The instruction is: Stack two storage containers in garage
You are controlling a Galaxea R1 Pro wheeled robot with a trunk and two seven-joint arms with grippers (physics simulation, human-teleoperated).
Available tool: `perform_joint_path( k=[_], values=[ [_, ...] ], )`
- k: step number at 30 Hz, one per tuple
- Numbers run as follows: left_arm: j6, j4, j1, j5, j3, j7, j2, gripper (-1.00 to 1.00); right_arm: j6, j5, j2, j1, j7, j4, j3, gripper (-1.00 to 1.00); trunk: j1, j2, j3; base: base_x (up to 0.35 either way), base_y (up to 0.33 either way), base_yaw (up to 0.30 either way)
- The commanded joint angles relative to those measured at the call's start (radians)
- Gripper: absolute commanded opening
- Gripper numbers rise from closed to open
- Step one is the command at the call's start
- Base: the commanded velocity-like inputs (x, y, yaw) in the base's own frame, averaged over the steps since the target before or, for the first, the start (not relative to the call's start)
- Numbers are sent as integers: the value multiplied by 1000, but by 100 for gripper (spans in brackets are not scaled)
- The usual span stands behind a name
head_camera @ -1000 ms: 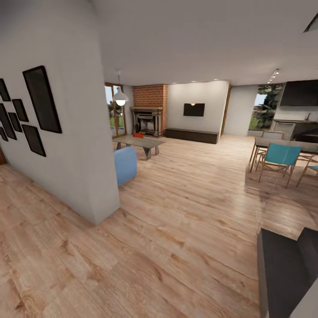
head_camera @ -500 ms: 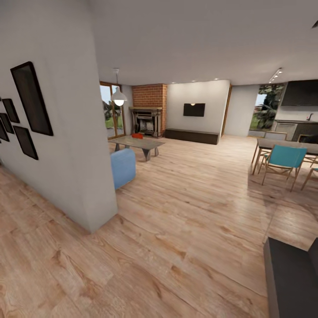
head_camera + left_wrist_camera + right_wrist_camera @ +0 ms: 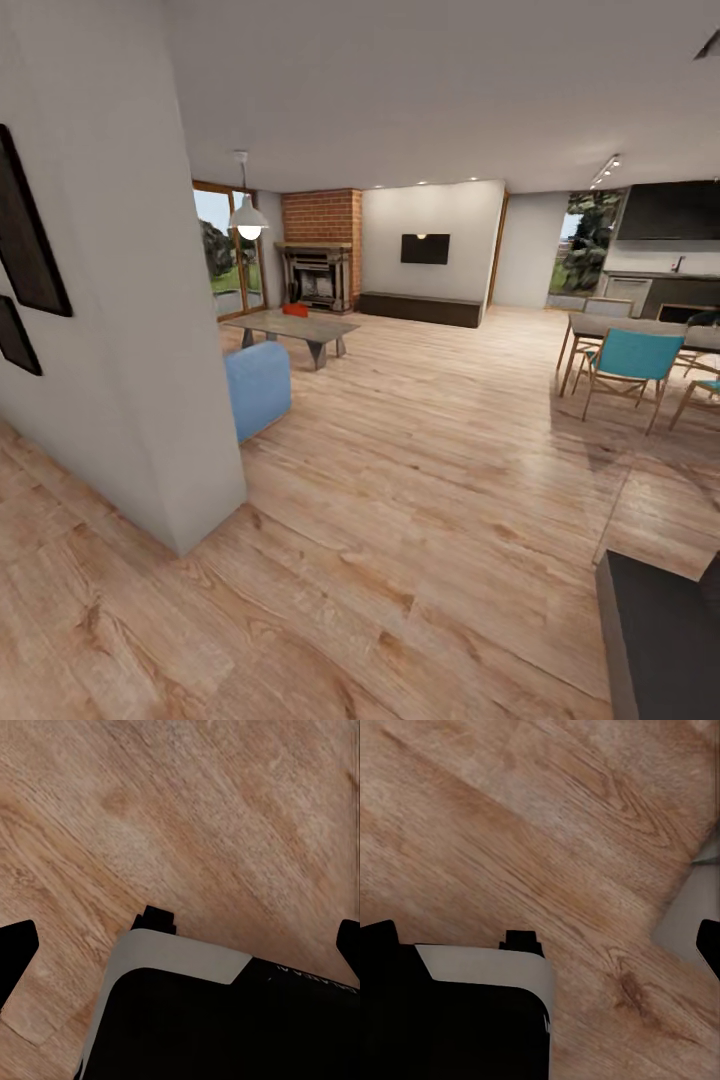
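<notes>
Far ahead in the living room, one orange-red storage container (image 3: 294, 310) sits behind a low grey coffee table (image 3: 292, 327), in front of the dark fireplace (image 3: 313, 276) and brick chimney (image 3: 320, 215). I cannot make out a second container. The black TV (image 3: 425, 248) hangs above the long dark bench (image 3: 420, 308). In the left wrist view my left gripper (image 3: 180, 937) is open over the plank floor, nothing between its fingers. My right gripper (image 3: 544, 937) is likewise open and empty above the planks.
A white wall corner (image 3: 190, 440) with black frames juts in at near left. A blue armchair (image 3: 258, 388) stands behind it. Dining table with teal chairs (image 3: 625, 365) at right. A dark flat-topped piece (image 3: 660, 640) sits at bottom right. Wide wood floor (image 3: 420, 470) leads ahead.
The whole head view has shifted: the camera has moved forward, the wall corner looms larger at left and fewer frames show. No object has moved.
</notes>
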Motion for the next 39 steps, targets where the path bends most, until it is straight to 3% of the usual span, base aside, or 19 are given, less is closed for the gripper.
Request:
perform_joint_path(
  k=[1,27,39],
  values=[
    [-1,-1,0,6,-6,2,0,100,-4,-5,1,-1,0,2,7,100,1,-1,-1,321,0,-240],
    [-2,-1,0,6,-6,2,0,100,-5,-4,-1,-1,-2,2,9,100,1,-1,-1,321,0,-46],
    [-1,-1,0,6,-6,2,0,100,-4,-5,0,-1,-1,2,9,100,1,-1,-1,321,0,-258]
  ],
)
